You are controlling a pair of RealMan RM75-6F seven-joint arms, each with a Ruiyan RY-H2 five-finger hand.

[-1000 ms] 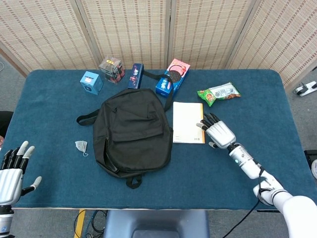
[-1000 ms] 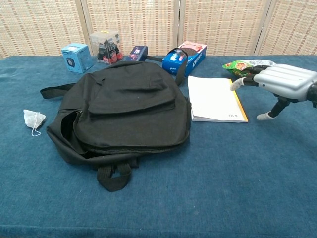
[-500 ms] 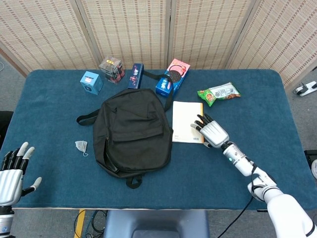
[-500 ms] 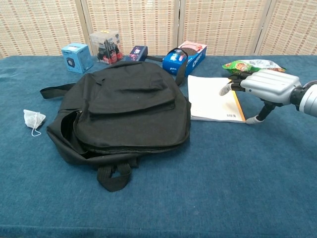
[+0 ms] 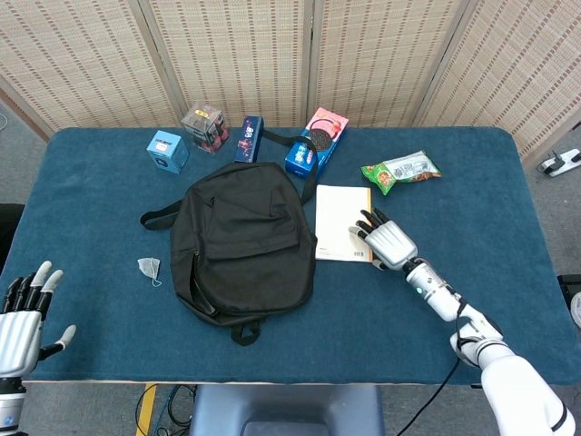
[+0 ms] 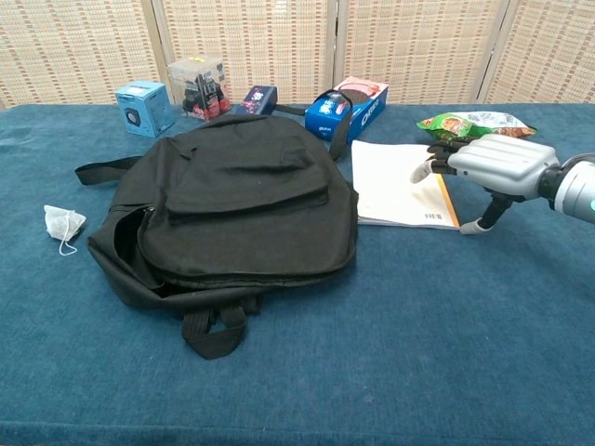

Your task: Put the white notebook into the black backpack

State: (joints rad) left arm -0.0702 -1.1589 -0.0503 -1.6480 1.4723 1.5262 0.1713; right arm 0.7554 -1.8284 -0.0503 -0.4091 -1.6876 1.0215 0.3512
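While its fingers (image 6: 423, 170) reach out flat and apart over the right edge of the white notebook (image 5: 341, 222), the robot's right hand (image 5: 388, 241) holds nothing. The chest view shows what the overhead camera cannot: the thumb tip is down on the blue table (image 5: 508, 209) just off the notebook's near right corner, and the palm rides above the table to the right of the cover. Whether the fingertips actually touch the paper cannot be told from either view.

The notebook lies closed and flat, an orange strip along its right side, just beside the right flank of the black backpack (image 5: 243, 243), which sprawls at the middle of the table with a strap trailing toward the left edge and a loop handle pointing at the near edge. From the chest camera the backpack's side seam near the left looks slack, though whether it is unzipped is unclear.

Only the head view catches the left hand (image 5: 22, 313), at the table's near left corner, fingers spread and level, grasping nothing.

Along the far edge stand a light blue box (image 5: 167, 150), a clear case (image 5: 204, 127), a dark blue carton (image 5: 250, 138) and a blue biscuit pack (image 5: 314, 143). A green snack bag (image 5: 400, 171) lies beyond the right hand, toward the far right. A small white crumpled item (image 5: 150, 268) sits left of the backpack.
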